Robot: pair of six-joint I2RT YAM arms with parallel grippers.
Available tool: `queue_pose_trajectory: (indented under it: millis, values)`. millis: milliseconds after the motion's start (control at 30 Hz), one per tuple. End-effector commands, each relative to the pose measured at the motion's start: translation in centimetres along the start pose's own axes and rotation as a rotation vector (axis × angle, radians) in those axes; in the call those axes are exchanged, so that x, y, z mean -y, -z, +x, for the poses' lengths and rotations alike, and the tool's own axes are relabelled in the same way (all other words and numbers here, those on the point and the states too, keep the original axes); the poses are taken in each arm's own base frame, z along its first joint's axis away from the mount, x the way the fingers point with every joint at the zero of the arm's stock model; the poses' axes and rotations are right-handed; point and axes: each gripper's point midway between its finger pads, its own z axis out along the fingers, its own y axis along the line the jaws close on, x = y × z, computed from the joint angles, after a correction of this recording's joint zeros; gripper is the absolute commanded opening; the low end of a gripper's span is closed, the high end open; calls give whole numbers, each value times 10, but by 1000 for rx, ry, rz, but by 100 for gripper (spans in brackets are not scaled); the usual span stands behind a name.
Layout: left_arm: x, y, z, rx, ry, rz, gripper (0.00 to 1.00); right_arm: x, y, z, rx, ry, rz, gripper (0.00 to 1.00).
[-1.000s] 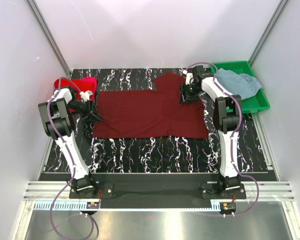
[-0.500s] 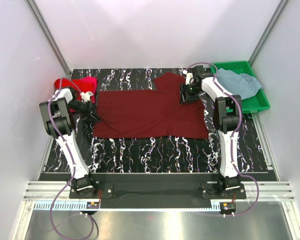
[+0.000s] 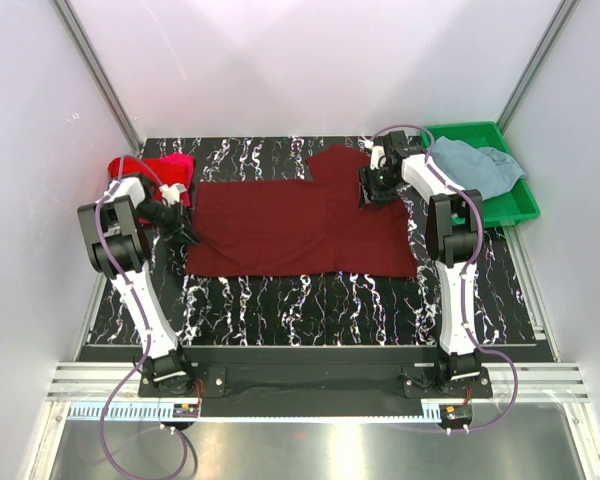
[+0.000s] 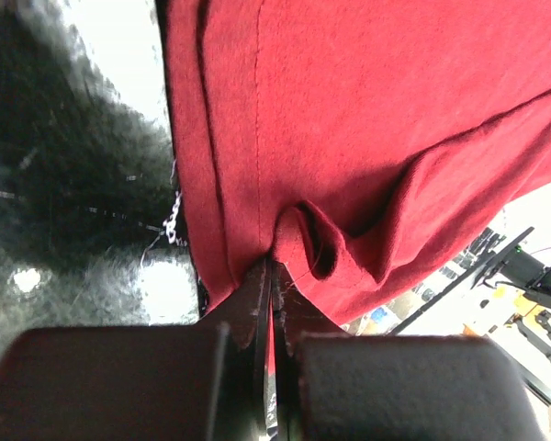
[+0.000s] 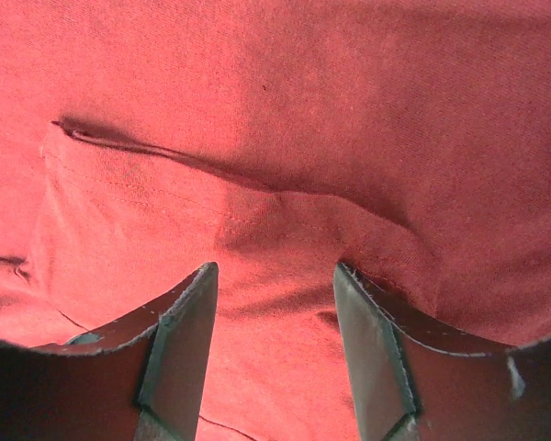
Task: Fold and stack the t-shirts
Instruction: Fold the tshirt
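Since a second ago, our left pincer (image 4: 269, 268) has closed on the maroon t-shirt (image 3: 300, 225), spread on the black marbled surface (image 3: 280, 295); our right pincer (image 5: 274, 303) stays open over it. White walls (image 3: 310, 70) surround us.

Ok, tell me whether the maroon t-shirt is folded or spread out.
Spread out: the maroon t-shirt lies flat across the table, one sleeve sticking out at its far edge.

The left tool (image 4: 270, 276) has squeezed shut. Its fingers (image 4: 246, 308) now pinch the edge of the dark maroon t-shirt (image 4: 376, 110), and a little bump of cloth has bunched up at the tips.
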Motion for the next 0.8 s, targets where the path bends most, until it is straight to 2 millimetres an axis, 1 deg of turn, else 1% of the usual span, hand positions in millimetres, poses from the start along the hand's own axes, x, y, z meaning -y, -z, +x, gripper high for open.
queue_pose_trajectory:
  millis: [0,100,200,333,500,767]
  values:
    - [6,21,-5,57,-50,-46,0,10,-10,7,-21,13,47,61]
    - [7,28,-5,71,-52,-58,0,17,-14,9,-31,14,82,60]
    - [7,30,-1,69,-52,-70,0,22,-18,16,-51,8,100,60]
    - [4,32,4,64,-47,-86,0,22,-22,19,-61,-1,97,60]
    - [1,35,9,65,-44,-111,0,20,-20,16,-53,-6,90,60]
    - [-7,43,19,61,-18,-138,0,19,-22,18,-60,-12,83,59]
